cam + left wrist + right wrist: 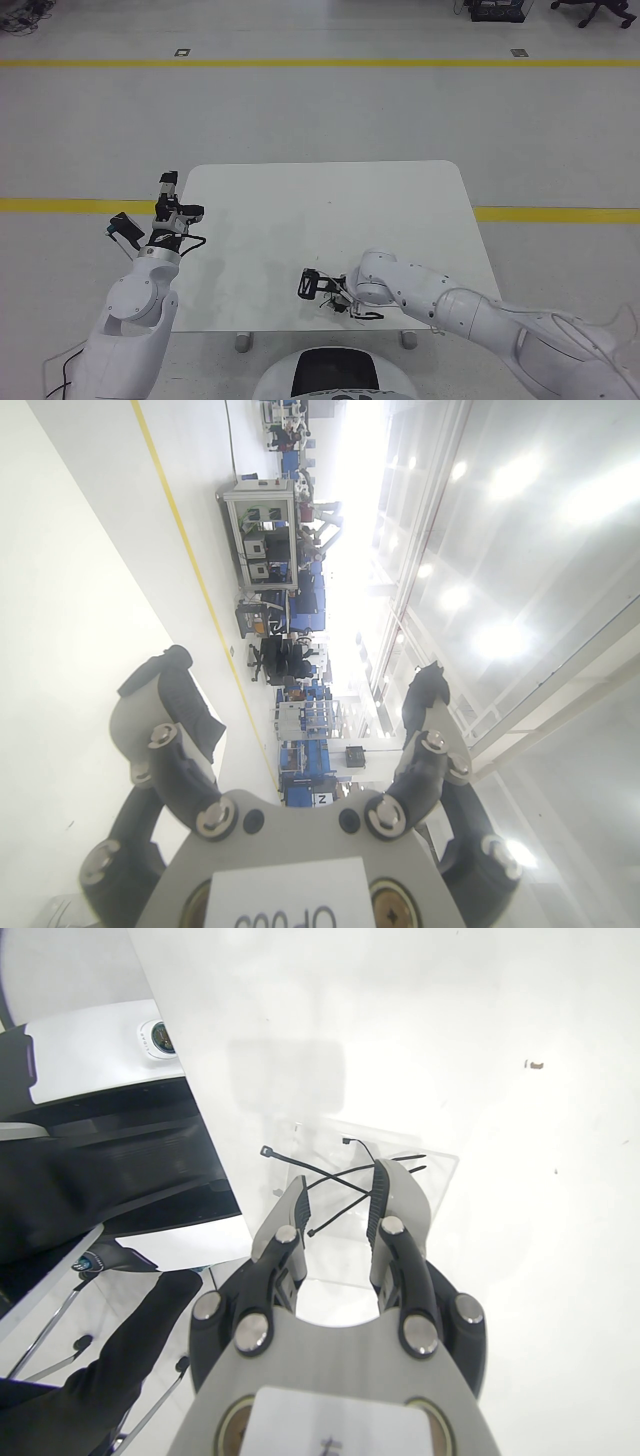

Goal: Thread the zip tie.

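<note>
Hanging nearest the robot, at about 6 o'clock on the white rounded-corner table [330, 200], the right gripper [341, 1175] is part open with nothing between its ribbed pads, one on each side of the pile. Judged: set to close on a strand. Under it sits a clear shallow plastic tray [440, 1163] just inside the table's near edge, likely there to keep loose ties together and within reach. Three thin black plastic zip ties [345, 1184] lie in the tray, crossed over each other, square heads fanned out and tails running behind one finger of the right gripper. None is looped and none is held, so threading is not yet begun; this looks like the first pick. Can't tell if the fingertips touch the tray floor or hover above it. Risk, as a guess: crossed strands mean a squeeze could catch two at once or drag the pile. Farther out, at about 9 o'clock just off the table's side edge, the left gripper [300, 665] is raised and pointed away from the table, spread wide and empty. Judged reason: parked clear so the right arm has room, and already wide enough to take the free tail or the head once a tie is lifted.
</note>
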Tool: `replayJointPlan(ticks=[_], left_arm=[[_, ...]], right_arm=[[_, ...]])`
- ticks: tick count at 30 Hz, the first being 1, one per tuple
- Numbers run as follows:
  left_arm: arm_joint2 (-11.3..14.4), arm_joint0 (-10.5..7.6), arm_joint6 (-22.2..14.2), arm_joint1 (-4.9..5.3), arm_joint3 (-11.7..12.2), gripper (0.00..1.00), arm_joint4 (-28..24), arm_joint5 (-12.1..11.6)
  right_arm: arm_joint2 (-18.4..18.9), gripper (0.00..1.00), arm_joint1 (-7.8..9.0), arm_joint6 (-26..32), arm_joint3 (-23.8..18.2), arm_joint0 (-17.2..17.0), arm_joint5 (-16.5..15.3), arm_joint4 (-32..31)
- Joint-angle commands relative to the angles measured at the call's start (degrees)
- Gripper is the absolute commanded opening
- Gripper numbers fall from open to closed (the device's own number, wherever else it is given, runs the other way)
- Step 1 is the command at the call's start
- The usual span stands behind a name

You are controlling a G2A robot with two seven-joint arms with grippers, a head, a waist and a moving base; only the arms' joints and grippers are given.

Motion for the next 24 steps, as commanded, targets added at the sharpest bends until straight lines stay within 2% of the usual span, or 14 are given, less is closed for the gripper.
replayJointPlan(ticks=[1, 12, 22, 24], left_arm=[[0.0, 0.0, 0.0, 0.0, 0.0, 1.0, 0.0, 0.0], [0.0, 0.0, 0.0, 0.0, 0.0, 1.0, 0.0, 0.0], [0.0, 0.0, 0.0, 0.0, 0.0, 1.0, 0.0, 0.0], [0.0, 0.0, 0.0, 0.0, 0.0, 1.0, 0.0, 0.0]], right_arm=[[0.0, 0.27, -0.2, -0.22, 0.2, -0.03, 0.0, -0.17], [0.0, 0.2, -1.4, -0.78, 1.64, -0.16, 0.0, -0.8], [0.0, 0.0, -2.14, -0.91, 2.64, -0.19, 0.0, -1.34], [0.0, 0.0, -2.19, -0.82, 2.61, -0.2, 0.0, -1.55]])
